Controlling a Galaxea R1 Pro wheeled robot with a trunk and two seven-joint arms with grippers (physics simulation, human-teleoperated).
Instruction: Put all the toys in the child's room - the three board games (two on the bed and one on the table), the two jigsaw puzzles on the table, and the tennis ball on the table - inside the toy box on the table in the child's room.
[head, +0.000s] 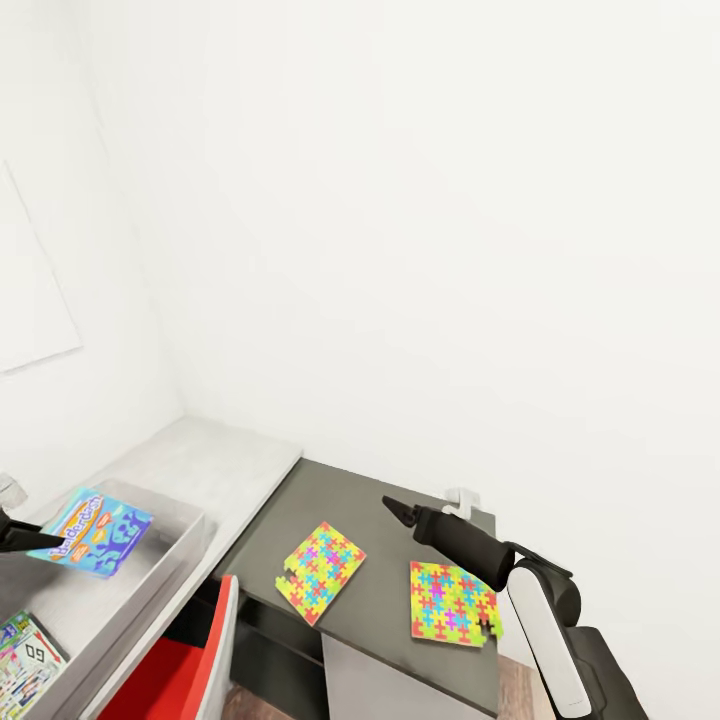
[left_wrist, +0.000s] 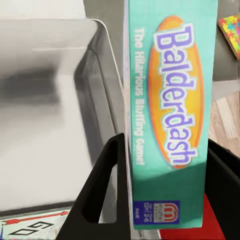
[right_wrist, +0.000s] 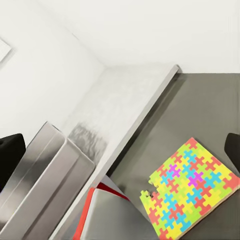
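My left gripper (head: 45, 540) is shut on the edge of a blue "Balderdash" board game (head: 95, 530), held tilted over the translucent grey toy box (head: 190, 535). In the left wrist view the game (left_wrist: 170, 100) stands between the black fingers (left_wrist: 100, 190), above the toy box (left_wrist: 95, 75). A second board game (head: 25, 665) with a "GO" square (left_wrist: 30, 227) lies inside the box. Two jigsaw puzzles (head: 320, 572) (head: 452, 602) lie flat on the table's lower dark section (head: 385, 560). My right gripper (head: 395, 508) hovers open above them, near the left puzzle (right_wrist: 192, 190).
The table's pale grey top (head: 210, 455) runs along the white wall into the corner. A red chair (head: 190, 670) stands under the table's edge beside the toy box. A small white fitting (head: 460, 500) sits on the wrist of my right gripper.
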